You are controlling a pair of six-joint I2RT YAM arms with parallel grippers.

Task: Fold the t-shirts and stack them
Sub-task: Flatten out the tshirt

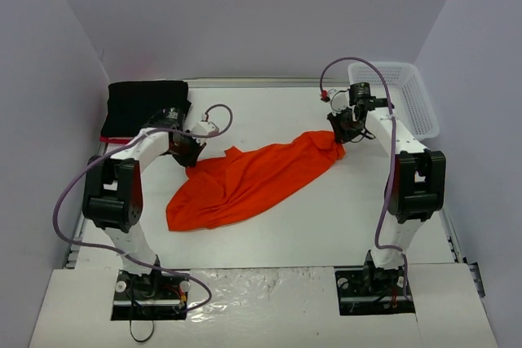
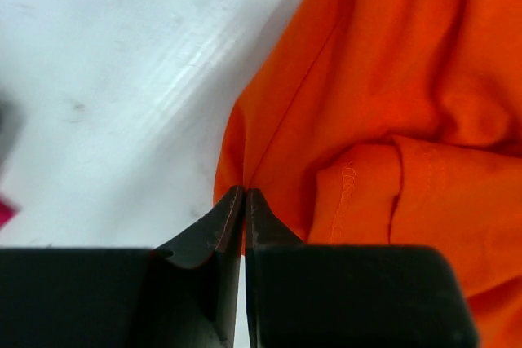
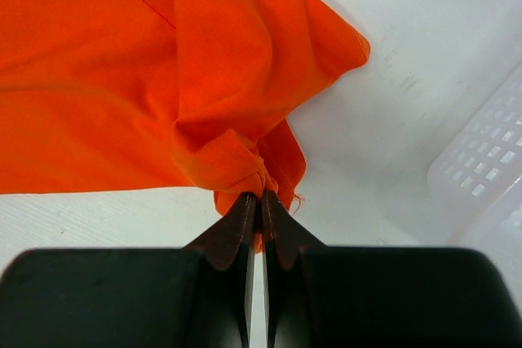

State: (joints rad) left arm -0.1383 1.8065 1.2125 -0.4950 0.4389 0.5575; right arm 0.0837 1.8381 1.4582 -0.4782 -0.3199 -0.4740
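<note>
An orange t-shirt [image 1: 249, 178] lies stretched across the middle of the white table, crumpled toward the near left. My left gripper [image 1: 190, 155] is shut on the shirt's left edge; in the left wrist view the fingertips [image 2: 245, 195] pinch a thin fold of the orange t-shirt [image 2: 391, 95]. My right gripper [image 1: 338, 140] is shut on the shirt's far right corner; in the right wrist view the tips [image 3: 261, 197] clamp a bunched knot of the orange t-shirt [image 3: 147, 79]. A folded black t-shirt [image 1: 147, 105] lies at the far left.
A white plastic basket [image 1: 400, 95] stands at the far right, also seen in the right wrist view [image 3: 489, 160]. A pink edge [image 1: 114, 139] shows under the black shirt. Grey walls close in the table on three sides.
</note>
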